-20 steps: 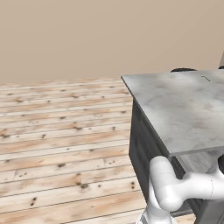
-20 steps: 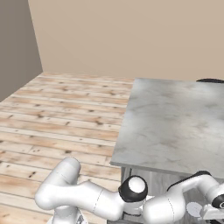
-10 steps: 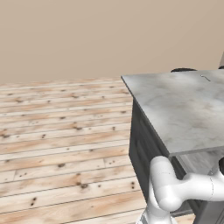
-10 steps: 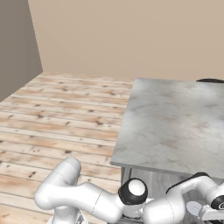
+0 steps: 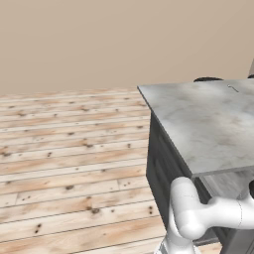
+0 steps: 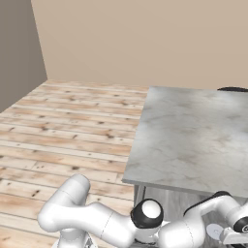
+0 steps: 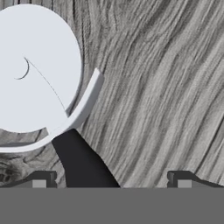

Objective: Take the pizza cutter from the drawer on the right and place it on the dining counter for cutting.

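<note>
I'm looking straight down on the cutter (image 7: 39,70), which is lying flat on the grained floor of the drawer (image 7: 166,87). Its white wheel is sitting up and left of my gripper (image 7: 111,177), and its dark handle is running down between the two fingertips (image 7: 41,178), nearer the left one and touching neither. The jaws are standing wide apart, holding nothing. From the right base view, the counter (image 6: 193,135) is lying above the arm.
</note>
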Controlling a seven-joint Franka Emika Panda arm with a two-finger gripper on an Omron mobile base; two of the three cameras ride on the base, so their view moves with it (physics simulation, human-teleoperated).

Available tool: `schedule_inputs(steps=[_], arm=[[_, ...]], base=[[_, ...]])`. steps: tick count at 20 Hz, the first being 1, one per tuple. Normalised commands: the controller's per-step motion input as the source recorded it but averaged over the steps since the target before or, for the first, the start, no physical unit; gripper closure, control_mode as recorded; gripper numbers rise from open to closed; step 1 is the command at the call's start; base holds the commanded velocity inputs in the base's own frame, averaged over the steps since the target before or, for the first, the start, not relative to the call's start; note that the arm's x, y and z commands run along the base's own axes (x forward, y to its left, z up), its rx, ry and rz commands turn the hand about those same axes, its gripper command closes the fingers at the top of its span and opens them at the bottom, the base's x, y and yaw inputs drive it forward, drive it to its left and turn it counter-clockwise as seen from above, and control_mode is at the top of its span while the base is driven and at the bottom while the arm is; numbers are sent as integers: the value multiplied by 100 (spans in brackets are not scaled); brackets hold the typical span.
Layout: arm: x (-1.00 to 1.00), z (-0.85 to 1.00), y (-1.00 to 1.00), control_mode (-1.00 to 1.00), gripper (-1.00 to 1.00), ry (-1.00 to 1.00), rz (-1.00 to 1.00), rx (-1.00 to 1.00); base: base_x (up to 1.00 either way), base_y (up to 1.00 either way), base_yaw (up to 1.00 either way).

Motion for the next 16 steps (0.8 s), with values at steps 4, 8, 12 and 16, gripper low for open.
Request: schedule_inputs(steps=[4,8,12,16], arm=[[0,0,0,-100,100,0,0,0],[0,0,0,-100,100,0,0,0],[0,0,-1,-100,100,0,0,0],[0,19,0,-100,100,0,0,0]], base=[[0,0,0],[0,0,0],[0,0,0],[0,0,0]])
